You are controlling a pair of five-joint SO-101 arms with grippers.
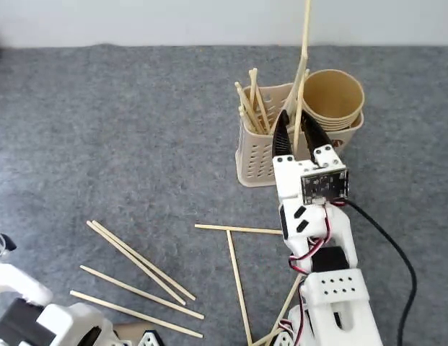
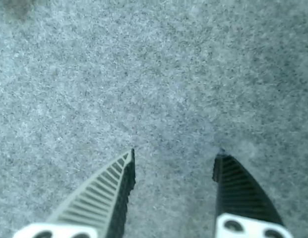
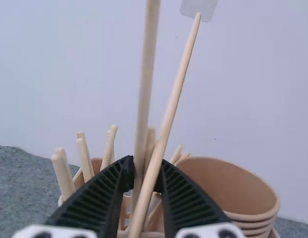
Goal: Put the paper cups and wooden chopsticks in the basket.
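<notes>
The right jaws are squeezed shut on two long, thin wooden chopsticks point(image 3: 145, 99) that stand up tall over the basket point(image 1: 256, 162). The basket is beige plastic with little holes in its sides, and more sticks poke out of its top. Round brown paper cups point(image 1: 332, 90) are stacked right by it; I cannot tell if they are inside. Other chopsticks point(image 1: 141, 262) lie flat on the fuzzy grey counter point(image 1: 101, 130). The left jaws are spread apart, holding nothing.
</notes>
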